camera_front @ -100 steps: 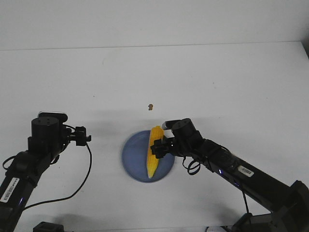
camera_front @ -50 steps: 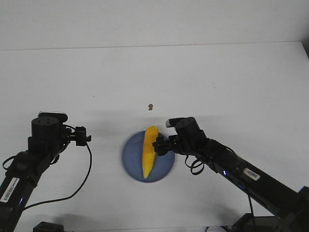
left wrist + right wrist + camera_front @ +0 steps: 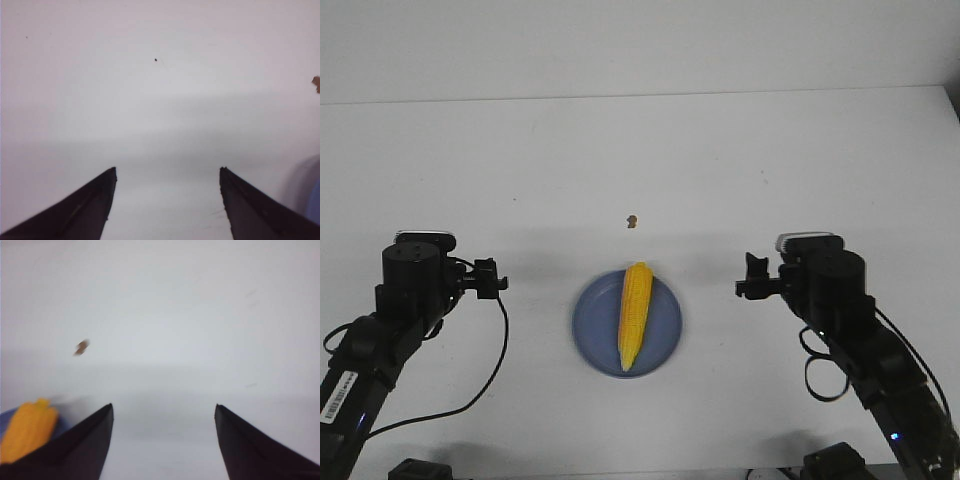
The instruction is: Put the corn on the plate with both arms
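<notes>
Yellow corn [image 3: 634, 315] lies lengthwise across blue plate [image 3: 663, 345], placement looks done; left pincer [image 3: 165, 200] and right pincer [image 3: 162, 437] both spread, empty, well apart from plate

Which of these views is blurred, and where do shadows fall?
Right wrist view: soft, the corn and the brown speck smeared. Left wrist view: sharper, a wide grey shadow band across the table. Front view: sharp, even light, faint shadow beside the plate.
</notes>
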Motion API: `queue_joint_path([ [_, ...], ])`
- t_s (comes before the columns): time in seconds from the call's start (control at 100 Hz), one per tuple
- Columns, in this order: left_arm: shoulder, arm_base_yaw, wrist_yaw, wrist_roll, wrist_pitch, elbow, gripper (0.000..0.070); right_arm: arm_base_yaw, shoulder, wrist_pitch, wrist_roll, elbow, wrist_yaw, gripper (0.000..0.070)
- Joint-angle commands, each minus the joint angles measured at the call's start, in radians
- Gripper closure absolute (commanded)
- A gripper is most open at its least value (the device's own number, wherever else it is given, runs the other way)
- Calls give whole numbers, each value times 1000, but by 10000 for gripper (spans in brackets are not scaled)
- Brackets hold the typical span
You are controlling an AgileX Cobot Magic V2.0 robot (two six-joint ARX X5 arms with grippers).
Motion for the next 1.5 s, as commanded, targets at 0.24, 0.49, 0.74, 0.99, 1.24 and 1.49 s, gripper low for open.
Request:
queue_joint_path([
  [0.24,-179,-2,-1,-11,75,-21,279,-113,-201,-54,-202,0,11,271],
  [0.49,-390,-2,-6,-10,109,-174,279,-112,-379,-25,-208,-126,10,271],
  [0.74,-582,-2,-13,-19,104,-354,279,-112,-609,-1,-183,-333,11,271],
  [0.99,-664,-2,-20,-33,73,-406,279,-112,-748,18,-178,-354,68,271],
  [1.24,-690,-2,-20,-34,77,-406,362,-111,-755,19,-179,-354,68,346],
  [1.49,-695,-2,-19,-34,78,-406,692,-111,-755,11,-179,-354,68,699],
])
